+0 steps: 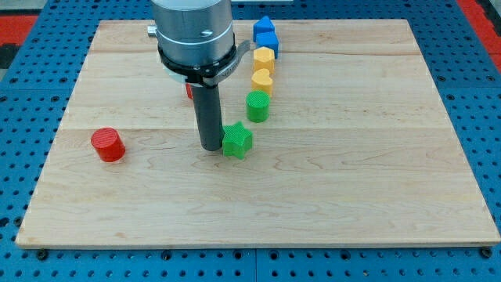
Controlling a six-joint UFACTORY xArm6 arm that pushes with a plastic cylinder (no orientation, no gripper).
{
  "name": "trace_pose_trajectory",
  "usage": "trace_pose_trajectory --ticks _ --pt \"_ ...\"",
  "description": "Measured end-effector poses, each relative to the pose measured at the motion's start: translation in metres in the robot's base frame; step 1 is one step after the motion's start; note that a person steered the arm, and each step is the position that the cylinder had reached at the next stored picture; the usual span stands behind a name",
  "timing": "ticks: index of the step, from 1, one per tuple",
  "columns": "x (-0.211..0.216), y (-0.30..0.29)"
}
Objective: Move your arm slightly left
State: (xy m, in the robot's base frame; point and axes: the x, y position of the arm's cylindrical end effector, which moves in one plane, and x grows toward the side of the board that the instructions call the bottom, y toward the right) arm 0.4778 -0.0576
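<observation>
My arm's grey housing [193, 35] runs off the view's top, so I see nothing of the arm above it. Behind the dark rod, just under the housing, a red block [189, 91] shows only as a thin sliver at the rod's left side; I cannot make out its shape. The upper blue block [264, 26] is partly covered by the lower blue block [268, 42] in front of it, so its shape stays unclear to me. My tip [211, 147] sits just beside the green star block [236, 140], and I cannot tell whether they touch. The table [376, 172] has its bottom corners clipped close to the view's edge.
</observation>
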Motion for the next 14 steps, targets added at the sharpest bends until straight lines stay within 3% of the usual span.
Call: trace_pose_trajectory --ticks 2,14 --pt "-0.003 0.032" --pt "-0.018 -0.027"
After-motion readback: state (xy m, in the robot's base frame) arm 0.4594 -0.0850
